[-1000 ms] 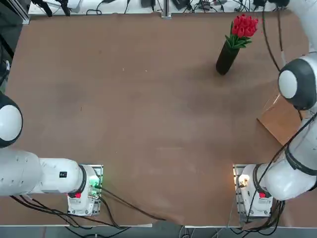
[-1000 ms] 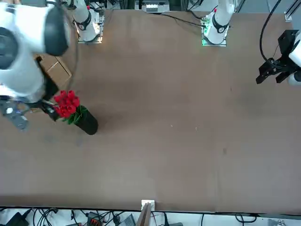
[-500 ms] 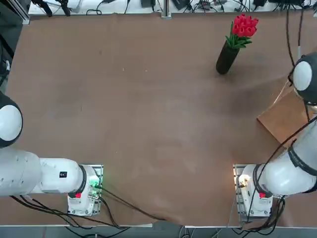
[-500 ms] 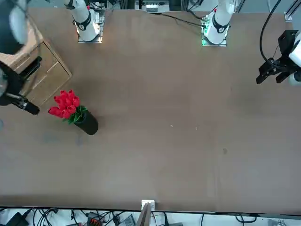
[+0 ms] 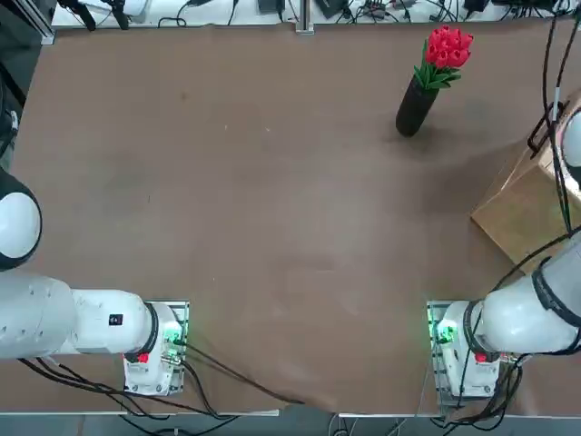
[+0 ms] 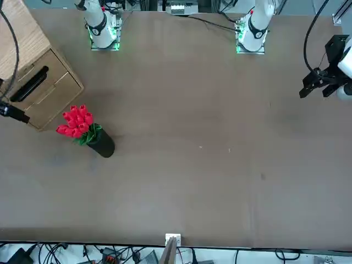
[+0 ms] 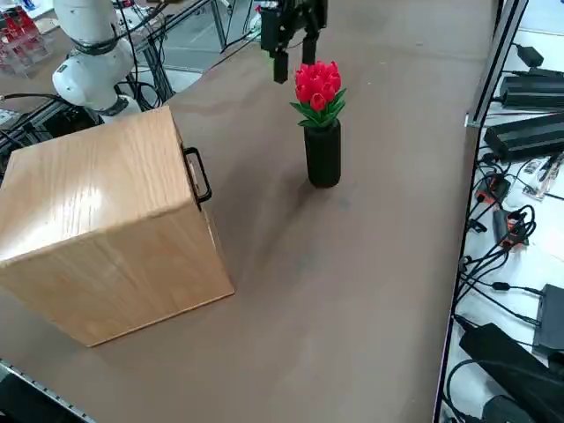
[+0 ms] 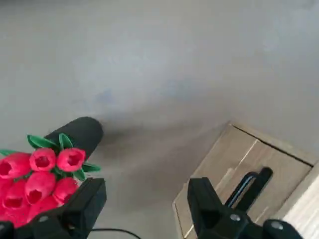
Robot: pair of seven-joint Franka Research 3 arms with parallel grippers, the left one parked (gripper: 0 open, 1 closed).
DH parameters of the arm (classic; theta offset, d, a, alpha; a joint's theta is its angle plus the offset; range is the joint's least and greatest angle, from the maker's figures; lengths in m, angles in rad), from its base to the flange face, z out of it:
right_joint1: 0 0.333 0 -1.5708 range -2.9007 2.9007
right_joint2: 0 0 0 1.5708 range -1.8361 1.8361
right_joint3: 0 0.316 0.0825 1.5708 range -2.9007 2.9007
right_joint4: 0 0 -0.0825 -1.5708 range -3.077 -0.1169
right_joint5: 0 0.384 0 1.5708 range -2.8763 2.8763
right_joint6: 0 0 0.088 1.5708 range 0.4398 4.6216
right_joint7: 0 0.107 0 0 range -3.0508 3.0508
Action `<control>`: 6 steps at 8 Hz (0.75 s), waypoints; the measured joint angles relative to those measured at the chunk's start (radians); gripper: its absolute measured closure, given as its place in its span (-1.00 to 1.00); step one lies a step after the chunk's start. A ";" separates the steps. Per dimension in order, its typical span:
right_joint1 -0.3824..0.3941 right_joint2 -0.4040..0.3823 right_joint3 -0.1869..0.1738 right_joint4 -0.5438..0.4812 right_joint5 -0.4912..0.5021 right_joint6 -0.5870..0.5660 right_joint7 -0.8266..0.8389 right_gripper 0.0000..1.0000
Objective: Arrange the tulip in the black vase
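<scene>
Table (image 5: 272, 209) first: it carries the arrangement near its edge farthest from the arms' bases, on the robot's right side. A wooden cabinet (image 7: 115, 229) stands on it too, well apart from the flowers, its dark handle (image 7: 201, 176) facing the vase's side.

The right tool (image 8: 149, 191) is raised over the table, its two fingers spread wide with nothing between them. In the wrist view one fingertip overlaps the blooms, but neither finger is gripping them; whether that one brushes them, that view alone cannot tell.

The black vase (image 7: 323, 159) stands upright on its base. The tulip (image 7: 318, 86) sits in its mouth, red blooms gathered above, green leaves spreading just over the rim, stems hidden inside.

Judging from this, the placing is complete and what remains is the finish: no further grip looks needed. The next move calls for keeping the fingers spread and taking the arm to rest, clear of the cabinet and its handle, and without swinging across the blooms, since a slim vase could tip if caught
</scene>
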State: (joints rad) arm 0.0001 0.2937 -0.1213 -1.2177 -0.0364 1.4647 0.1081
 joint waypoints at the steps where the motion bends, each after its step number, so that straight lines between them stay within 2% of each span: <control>1: -0.020 -0.066 0.003 -0.102 0.012 0.056 -0.029 -1.00; 3: -0.025 -0.226 0.014 -0.318 0.015 0.141 -0.061 -1.00; 4: -0.024 -0.296 0.022 -0.390 0.016 0.152 -0.080 -1.00; 5: -0.024 -0.346 0.036 -0.429 0.019 0.155 -0.090 -1.00; 6: -0.023 -0.376 0.066 -0.449 0.019 0.155 -0.091 -1.00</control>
State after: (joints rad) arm -0.0228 -0.0825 -0.0556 -1.6667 -0.0170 1.6194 0.0169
